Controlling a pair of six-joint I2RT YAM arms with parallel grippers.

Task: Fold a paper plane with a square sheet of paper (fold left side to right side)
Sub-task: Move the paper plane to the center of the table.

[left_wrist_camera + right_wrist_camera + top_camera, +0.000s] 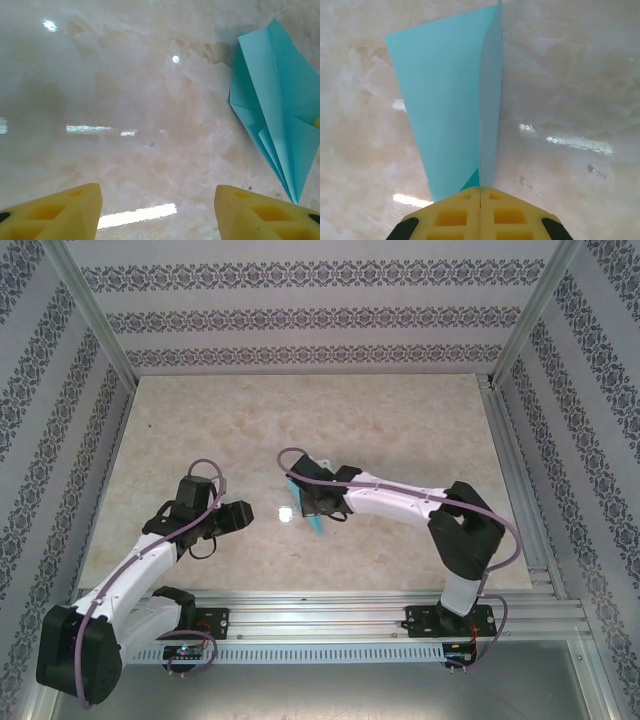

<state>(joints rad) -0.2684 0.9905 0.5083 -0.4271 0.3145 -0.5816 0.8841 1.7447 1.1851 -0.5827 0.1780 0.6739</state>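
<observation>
- Paper plane (450, 100): turquoise-blue, partly folded, near the middle of the table (400, 420), a little towards the near side.
- In the right wrist view its layers run away from the fingers as a long wedge, narrow at the pinch and widening to a slanted far edge. One flap stands up along a straight crease on the right.
- In the left wrist view the plane (280, 110) sits at the right edge, with creased layers fanning from a sharp point at the lower right.
- From above, a thin strip of the plane (308, 518) shows beside the right wrist. I cannot tell whether it rests on the table or is lifted off it.
- Right gripper (480, 191): yellow pads pressed together, pinching the plane partway along its length. From above it (318, 502) reaches in from the right.
- Left gripper (156, 194): pads spread wide, holding nothing, over bare marble with the plane off to its right. From above it (245, 515) is left of the plane, not touching it.
- Patterned walls (300, 320) enclose the table.
</observation>
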